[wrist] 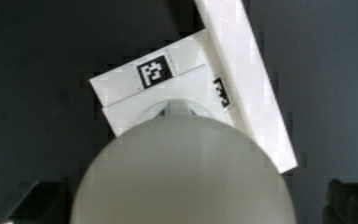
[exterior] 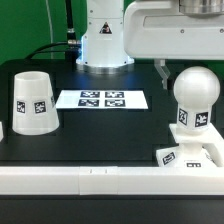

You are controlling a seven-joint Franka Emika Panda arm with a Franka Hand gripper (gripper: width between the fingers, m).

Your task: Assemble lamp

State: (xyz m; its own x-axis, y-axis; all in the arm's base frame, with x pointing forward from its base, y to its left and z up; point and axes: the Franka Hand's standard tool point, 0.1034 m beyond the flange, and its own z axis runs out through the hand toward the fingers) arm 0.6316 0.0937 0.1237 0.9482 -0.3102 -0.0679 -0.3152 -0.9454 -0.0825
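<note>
- wrist view is showing the gripper [wrist: 194, 198] hanging over the lamp's bulb [wrist: 167, 165], its dark fingers [wrist: 34, 202] standing apart, one at each side and clasping nothing.
- the bulb is standing upright on the square base [exterior: 190, 157], at the exterior view's right.
- the base is lying just beside a white rail [exterior: 80, 182] running along the black table [exterior: 110, 135].
- the shade [exterior: 33, 103] is sitting wide end down at the exterior view's left, well apart from the bulb.
- the marker board [exterior: 101, 99] is lying between them, farther back.
</note>
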